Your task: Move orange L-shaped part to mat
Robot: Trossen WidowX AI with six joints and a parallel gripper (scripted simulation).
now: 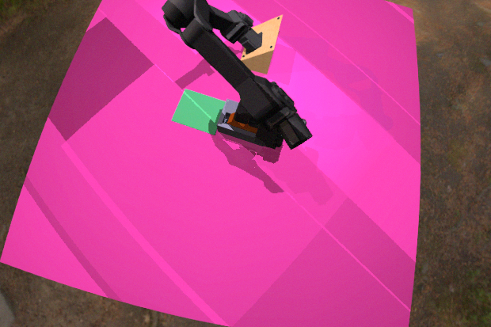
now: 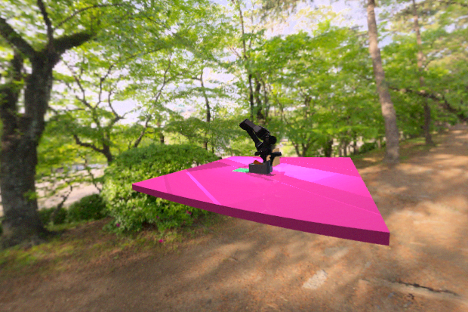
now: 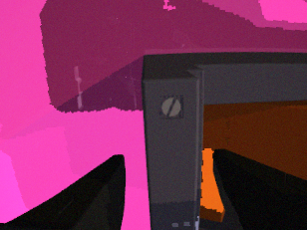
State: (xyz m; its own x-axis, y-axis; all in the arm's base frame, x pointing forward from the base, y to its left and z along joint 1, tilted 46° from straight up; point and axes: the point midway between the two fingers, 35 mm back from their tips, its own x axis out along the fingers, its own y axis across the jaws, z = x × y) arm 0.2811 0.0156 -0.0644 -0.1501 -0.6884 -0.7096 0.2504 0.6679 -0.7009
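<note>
Gripper (image 3: 165,179) part-spread, holding nothing, straddling the grey tray (image 3: 170,159) wall at frame centre, low enough to press. Orange part (image 3: 210,189) in its pocket, lower right. Green mat (image 1: 196,110) waits left.

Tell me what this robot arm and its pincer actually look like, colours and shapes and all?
The arm is matte black to dark grey all over, built of chunky boxy links with rounded joint housings. No loose cables, stickers or markings show on it. Its gripper ends in two broad black fingers that taper toward their tips, plain and unmarked in the wrist view.
</note>
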